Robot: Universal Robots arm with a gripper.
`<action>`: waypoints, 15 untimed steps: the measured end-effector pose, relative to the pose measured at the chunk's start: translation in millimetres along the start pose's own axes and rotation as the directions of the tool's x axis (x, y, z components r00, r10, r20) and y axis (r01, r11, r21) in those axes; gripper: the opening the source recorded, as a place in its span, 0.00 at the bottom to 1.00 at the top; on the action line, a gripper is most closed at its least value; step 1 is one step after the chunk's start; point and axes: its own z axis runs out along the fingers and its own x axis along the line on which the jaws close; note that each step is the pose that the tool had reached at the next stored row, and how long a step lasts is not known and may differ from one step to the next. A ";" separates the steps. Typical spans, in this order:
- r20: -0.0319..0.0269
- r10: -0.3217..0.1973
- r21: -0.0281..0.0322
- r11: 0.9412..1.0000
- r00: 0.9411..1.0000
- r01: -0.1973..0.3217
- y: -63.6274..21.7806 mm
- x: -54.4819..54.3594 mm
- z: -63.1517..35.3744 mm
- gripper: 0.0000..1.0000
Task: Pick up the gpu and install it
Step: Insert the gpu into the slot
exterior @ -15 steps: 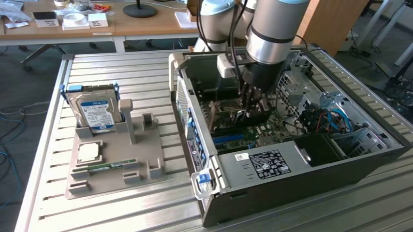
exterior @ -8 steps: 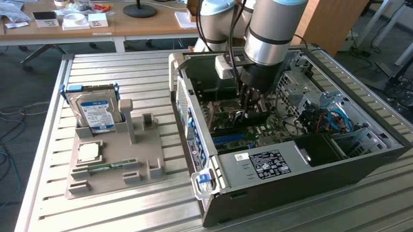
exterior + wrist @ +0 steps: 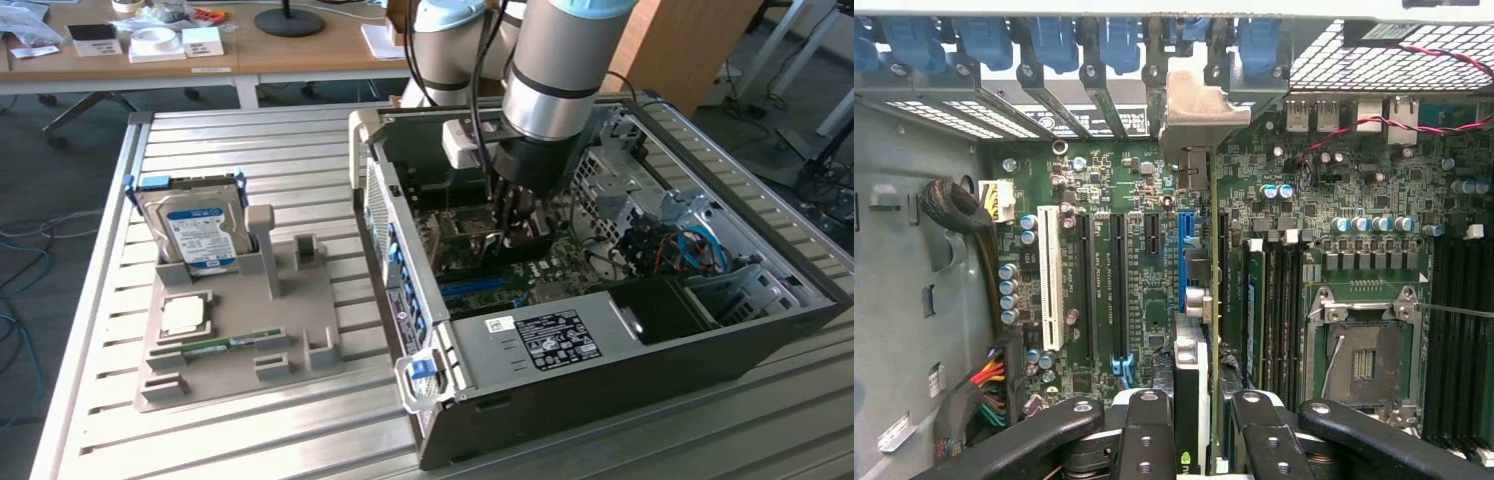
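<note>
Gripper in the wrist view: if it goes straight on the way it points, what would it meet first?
Probably the motherboard, near its blue slot. The gripper holds the gpu edge-on, so the card's far edge would touch first; the gap is hard to judge.

gpu (image 3: 1199, 270) upright over motherboard (image 3: 1104, 200) | in case (image 3: 627, 385) | hard drive (image 3: 198, 232) on holder (image 3: 254, 330)

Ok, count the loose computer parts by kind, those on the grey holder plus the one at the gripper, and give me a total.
Hard drive: 1, on the holder
Processor chip: 1, on the holder
RAM stick: 1, on the holder
gpu: 1, held by the gripper inside the case
Total: 4
</note>
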 end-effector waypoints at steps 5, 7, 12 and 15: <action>0.000 0.000 0.000 1.000 1.000 0.000 1.6 0.2 3.6 0.27; 0.000 -0.001 0.000 1.000 1.000 0.001 2.5 0.3 4.8 0.27; 0.001 -0.002 0.000 1.000 1.000 0.002 3.5 0.5 5.8 0.27; 0.000 -0.004 0.000 1.000 1.000 0.004 4.2 1.3 5.8 0.27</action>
